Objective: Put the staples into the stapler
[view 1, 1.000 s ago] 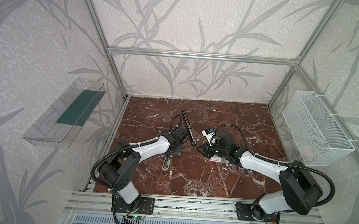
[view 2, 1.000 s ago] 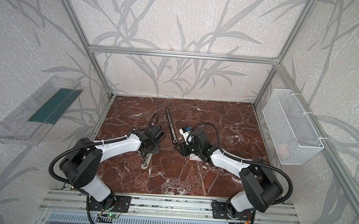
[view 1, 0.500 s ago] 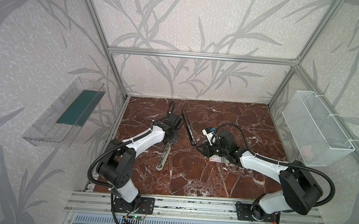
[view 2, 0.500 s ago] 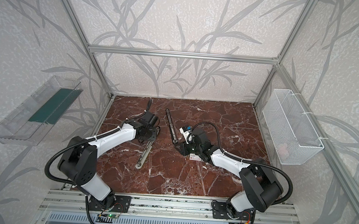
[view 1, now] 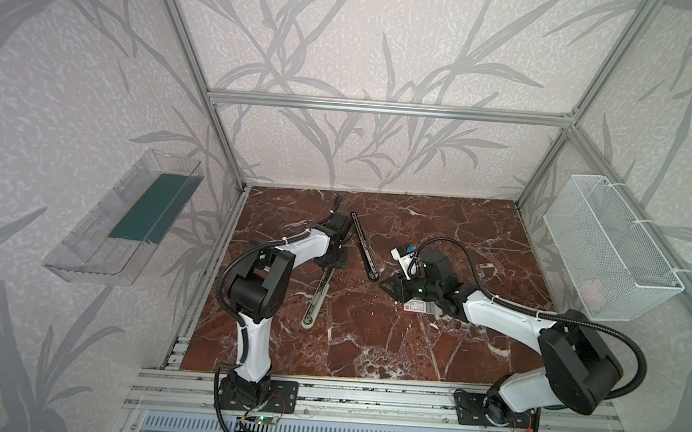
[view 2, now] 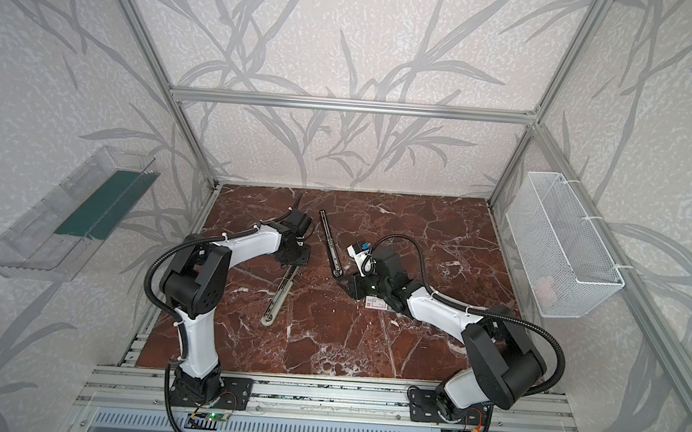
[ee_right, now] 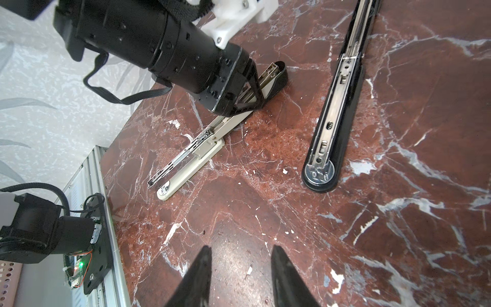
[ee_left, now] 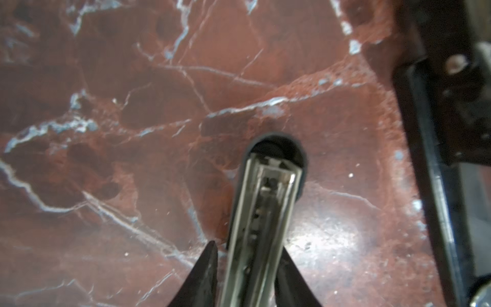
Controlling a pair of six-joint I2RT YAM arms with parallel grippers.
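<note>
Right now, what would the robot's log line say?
left gripper: straddling beige stapler, grip unclear | right gripper: open, empty | staple box: on table, partly under right arm | black stapler: untouched

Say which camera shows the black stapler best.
The right wrist view: the black stapler is big and sharp, open, metal rail showing, one end cut off. Both top views show it whole but tiny. The left wrist view shows a large part of it along the right edge, cut off.
</note>
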